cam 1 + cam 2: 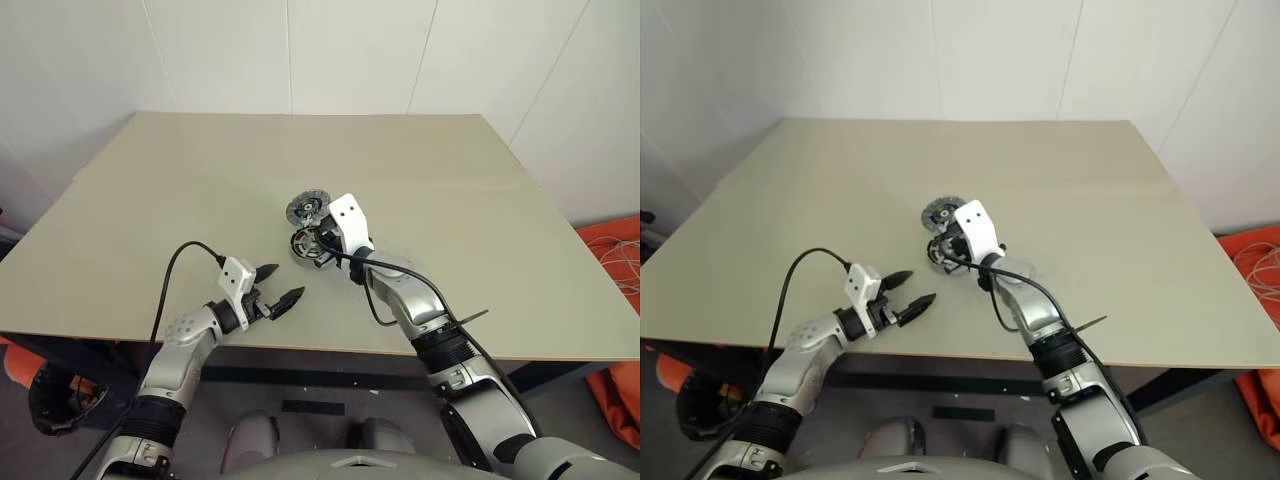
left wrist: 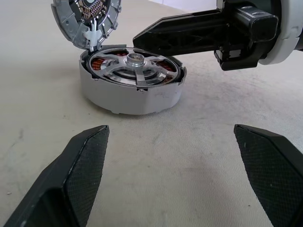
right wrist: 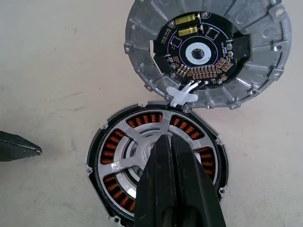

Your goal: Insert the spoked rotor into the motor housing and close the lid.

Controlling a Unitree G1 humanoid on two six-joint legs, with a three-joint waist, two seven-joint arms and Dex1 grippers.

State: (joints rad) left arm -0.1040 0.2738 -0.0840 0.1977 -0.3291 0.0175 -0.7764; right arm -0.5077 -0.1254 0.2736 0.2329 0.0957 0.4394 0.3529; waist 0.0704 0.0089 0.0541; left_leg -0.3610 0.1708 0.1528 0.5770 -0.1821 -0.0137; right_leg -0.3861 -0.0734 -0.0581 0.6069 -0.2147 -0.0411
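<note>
Tabletop [image 3: 47, 71]: lid's [image 3: 255, 90] circuit-board underside, spoked rotor [image 3: 142, 137] below.

- No text, label, brand, number or sign can be read anywhere in these views.
- The dark circuit board inside the lid [image 3: 204, 53], which stands open just above the motor housing [image 3: 156, 163], carries tiny pale marks near its components; they are too small to make out as letters or figures.
- The motor housing and the spoked rotor [image 2: 135, 67] seated in it bear no legible marking.
- The white casings beside the fingers [image 2: 85, 175] near the motor housing are plain, with no print that can be read.
</note>
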